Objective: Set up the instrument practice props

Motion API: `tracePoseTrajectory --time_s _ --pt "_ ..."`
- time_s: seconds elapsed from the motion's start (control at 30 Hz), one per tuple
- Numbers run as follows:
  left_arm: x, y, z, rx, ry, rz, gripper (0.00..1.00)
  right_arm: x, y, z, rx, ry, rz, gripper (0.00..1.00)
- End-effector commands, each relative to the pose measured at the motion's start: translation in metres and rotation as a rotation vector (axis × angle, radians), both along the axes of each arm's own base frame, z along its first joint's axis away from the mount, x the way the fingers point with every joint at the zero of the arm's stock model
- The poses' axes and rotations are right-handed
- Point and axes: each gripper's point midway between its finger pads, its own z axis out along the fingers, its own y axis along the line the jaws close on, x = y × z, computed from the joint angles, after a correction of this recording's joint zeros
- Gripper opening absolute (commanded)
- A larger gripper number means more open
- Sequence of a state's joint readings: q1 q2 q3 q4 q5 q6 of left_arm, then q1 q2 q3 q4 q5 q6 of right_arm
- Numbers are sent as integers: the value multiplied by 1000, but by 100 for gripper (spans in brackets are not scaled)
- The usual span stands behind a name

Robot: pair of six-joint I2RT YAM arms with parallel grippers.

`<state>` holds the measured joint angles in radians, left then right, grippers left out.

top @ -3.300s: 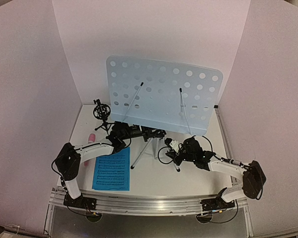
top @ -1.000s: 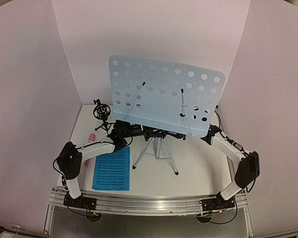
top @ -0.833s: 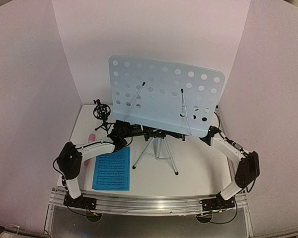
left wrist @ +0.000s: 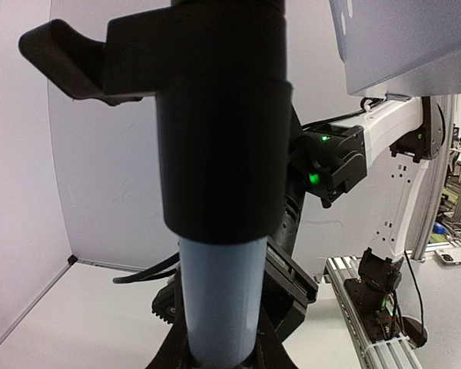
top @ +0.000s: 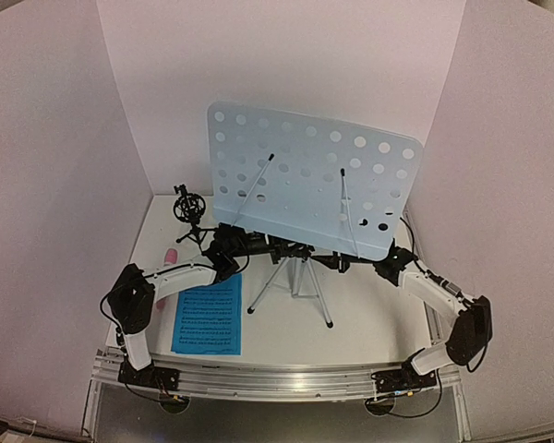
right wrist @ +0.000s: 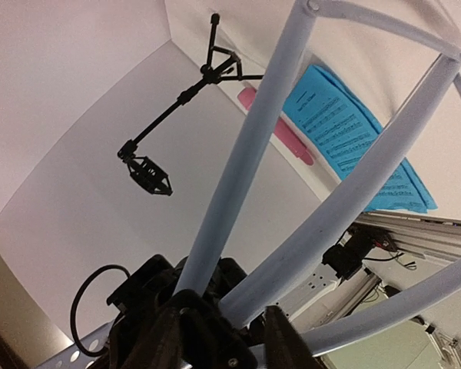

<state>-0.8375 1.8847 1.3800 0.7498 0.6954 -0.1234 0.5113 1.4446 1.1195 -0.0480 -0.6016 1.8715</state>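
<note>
The pale-blue perforated music stand [top: 305,180] stands mid-table on its silver tripod [top: 295,277]. My left gripper [top: 233,244] is shut on the stand's pole [left wrist: 215,300], just under a black collar [left wrist: 215,115]. My right gripper [top: 353,262] is open near the tripod's hub. The blue sheet-music pages [top: 208,316] lie flat at the front left and also show in the right wrist view [right wrist: 361,146]. The pink microphone [top: 166,272] lies left of them. The black tripod mic holder [top: 190,214] stands at the back left.
White walls close in the table on three sides. An aluminium rail [top: 277,380] runs along the near edge. The right arm [left wrist: 384,154] shows past the pole in the left wrist view. The stand's two black-tipped page-holder arms [top: 343,198] lie on its desk.
My right arm left the table's middle and went to the stand's right side, then closed in on the tripod. The stand's desk has shifted to the right. The left arm stayed put.
</note>
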Motion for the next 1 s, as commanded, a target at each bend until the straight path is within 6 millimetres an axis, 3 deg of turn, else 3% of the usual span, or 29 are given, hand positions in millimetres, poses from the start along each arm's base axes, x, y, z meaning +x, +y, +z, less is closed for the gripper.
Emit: tracePoseTrajectory --time_s 0.0,0.13,0.23,0.3,0.47,0.57,0.73,0.97 --pt "3 1 12 -19 -41 -7 0 14 -9 2 -62 -33 -26 45" --pt "0 1 13 -28 -36 -25 0 27 -33 28 -85 -209 -37 50" --pt "-1 1 13 -32 -37 -29 0 36 -58 37 -143 -381 -28 57" --pt "-1 2 13 -33 -34 -30 0 42 -67 42 -223 -595 48 62" --pt "-2 3 14 -38 -30 -36 0 49 -74 44 -524 -1230 257 70" --pt "-1 2 15 -37 -22 -35 0 49 -75 44 -651 -1509 333 75" --pt "0 1 11 -28 -11 -35 0 29 -61 41 -684 -2005 512 77" --pt "1 1 9 -30 -19 -32 0 22 -52 34 -785 -2479 655 75"
